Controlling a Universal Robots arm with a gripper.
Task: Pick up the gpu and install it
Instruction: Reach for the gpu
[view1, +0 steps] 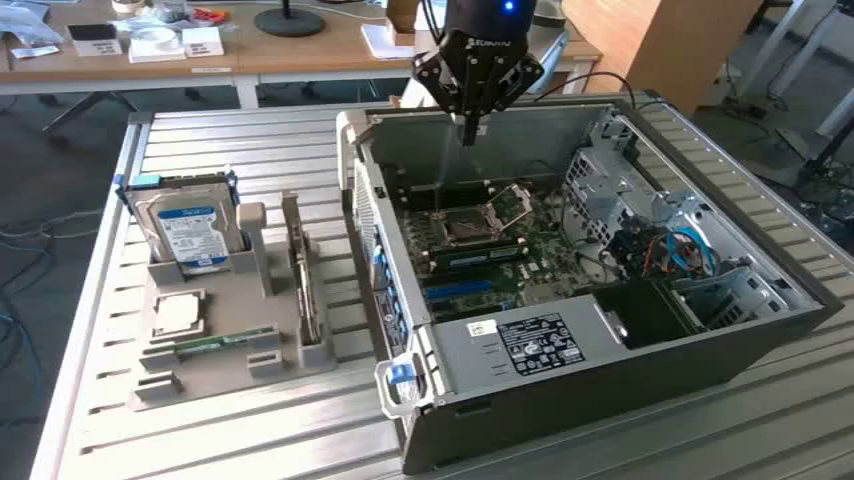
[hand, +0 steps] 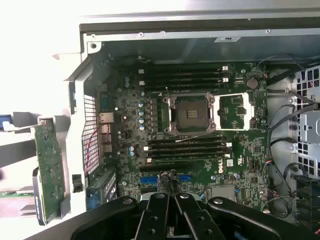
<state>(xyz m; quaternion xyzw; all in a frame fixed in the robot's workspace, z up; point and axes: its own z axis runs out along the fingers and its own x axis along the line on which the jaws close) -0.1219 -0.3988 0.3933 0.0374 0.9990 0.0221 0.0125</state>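
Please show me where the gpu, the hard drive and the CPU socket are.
gpu (view1: 308, 295): exterior view, its long edge.
hard drive (view1: 187, 230): exterior view, its blue label.
CPU socket (hand: 192, 114): wrist view, its middle.

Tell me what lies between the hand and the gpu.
The computer case's wall. In the exterior view, the shut hand hangs over the case's inside, while the gpu stands on edge in the grey holder outside it.

Only readable mark: Dell logo (hand: 227, 163) in white on the motherboard (hand: 125, 100), at the end of a memory slot bank. Black label (view1: 530, 345) on the computer case (view1: 601, 400): white print, too small for me. Hard drive (view1: 187, 232) blue label: illegible. Lettering on my gripper (view1: 470, 135) body: can't make it out.
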